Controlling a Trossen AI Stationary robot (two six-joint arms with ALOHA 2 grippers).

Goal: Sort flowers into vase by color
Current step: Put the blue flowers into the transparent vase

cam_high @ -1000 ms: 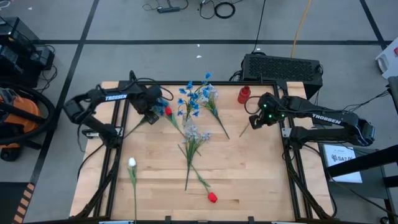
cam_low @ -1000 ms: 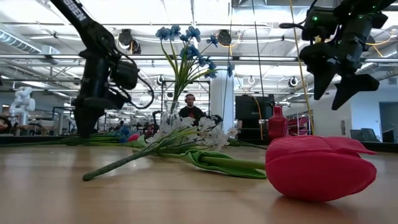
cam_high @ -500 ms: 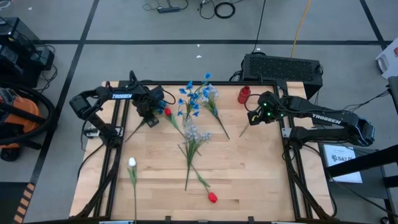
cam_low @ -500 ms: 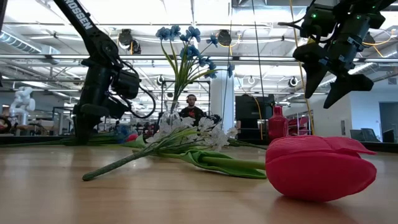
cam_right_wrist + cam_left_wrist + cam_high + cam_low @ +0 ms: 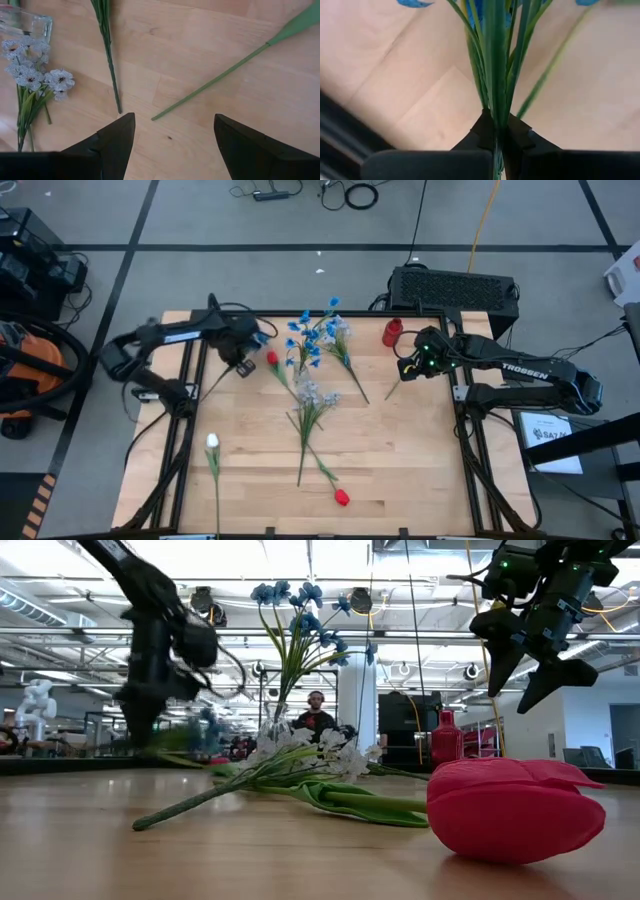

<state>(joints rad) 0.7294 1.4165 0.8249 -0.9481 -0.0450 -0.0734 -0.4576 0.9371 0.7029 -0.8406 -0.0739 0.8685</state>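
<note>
My left gripper point(image 5: 243, 366) is at the table's far left, pointing down and shut on a blue flower point(image 5: 260, 338). The low view shows this gripper point(image 5: 140, 730) blurred. A glass vase point(image 5: 275, 730) at the far middle holds upright blue flowers point(image 5: 310, 340). White-lilac flowers point(image 5: 315, 395) lie mid-table. A red bud point(image 5: 270, 358) lies beside the left gripper, another red bud point(image 5: 341, 497) near the front. A white tulip point(image 5: 212, 442) lies front left. My right gripper point(image 5: 405, 373) hangs open above a loose green stem point(image 5: 210, 85) at the far right. My left gripper pinches the blue flower's bundle of thin green stems point(image 5: 495, 107) between its two fingertips point(image 5: 517, 131). The fingers come from above, pointing down, across the stems. The stems run on from the fingers to the blue blossoms point(image 5: 412, 2). The held stretch is off the wood.
A red vase point(image 5: 392, 332) stands at the far right edge, by the right arm. A black box point(image 5: 455, 288) sits behind the table. A person point(image 5: 315, 715) shows in the room beyond. Bare wood point(image 5: 420, 470) lies at the front right.
My left gripper went down to the table, shut on the blue flower's stems and has come up again, still pointing down, and it blurs in the low view. The held stems have come up off the wood with it. My right gripper has tipped slightly in place.
</note>
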